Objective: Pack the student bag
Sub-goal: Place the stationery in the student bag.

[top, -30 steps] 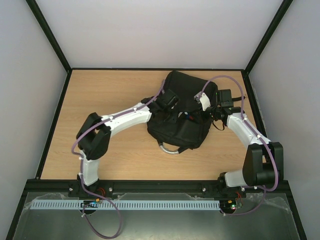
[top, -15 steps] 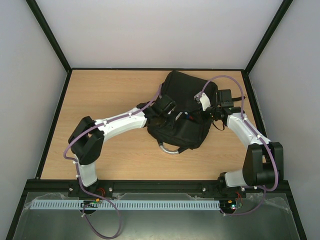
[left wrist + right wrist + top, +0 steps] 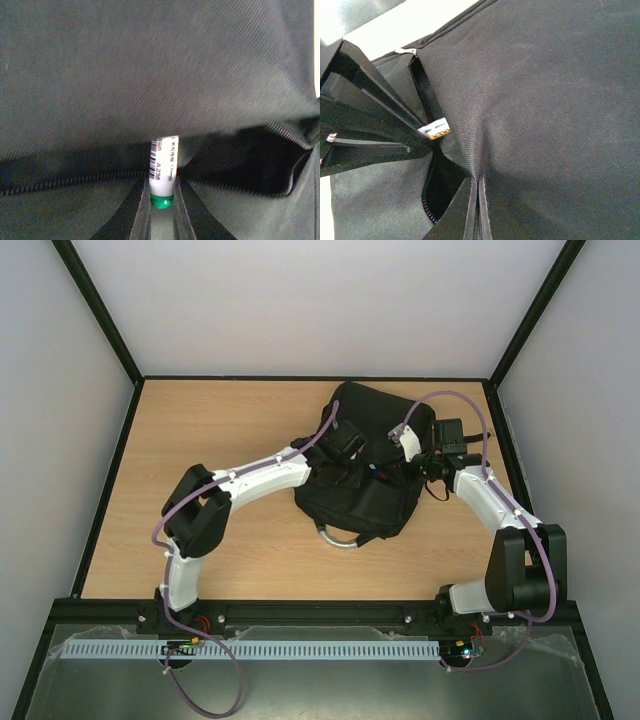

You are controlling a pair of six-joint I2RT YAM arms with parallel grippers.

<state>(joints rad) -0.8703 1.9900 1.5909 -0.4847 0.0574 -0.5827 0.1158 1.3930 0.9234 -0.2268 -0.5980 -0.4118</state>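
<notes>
— Left pincer (image 3: pixel 162 199): clamped on a white tube (image 3: pixel 164 165) with a green cap and barcode label, cap end between the fingers. Nose of the tube sits just under the fabric lip of the open zip mouth (image 3: pixel 235 162).
— And the right one?
— Right pincer (image 3: pixel 478 195) is together, pinching a fold of the bag's fabric and lifting that lip. Student bag (image 3: pixel 362 502) lies flat on the surface (image 3: pixel 200 430), right of middle, between both arms, grey loop handle (image 3: pixel 337 538) toward me.
— What worries you?
— Three things, my guess. One: the tube is only part way in. If I let go here it likely lands on the lower zip edge and rolls off outside. Two: the right pinch is a thin fold. If it slips, the lip falls and shuts the mouth on the tube. Three: nothing pins the bag, so pushing deeper could shove it along the surface instead of feeding the tube in.
— Arms clash?
— Possible, both wrists are near each other over the bag. Can't tell the gap from here.
</notes>
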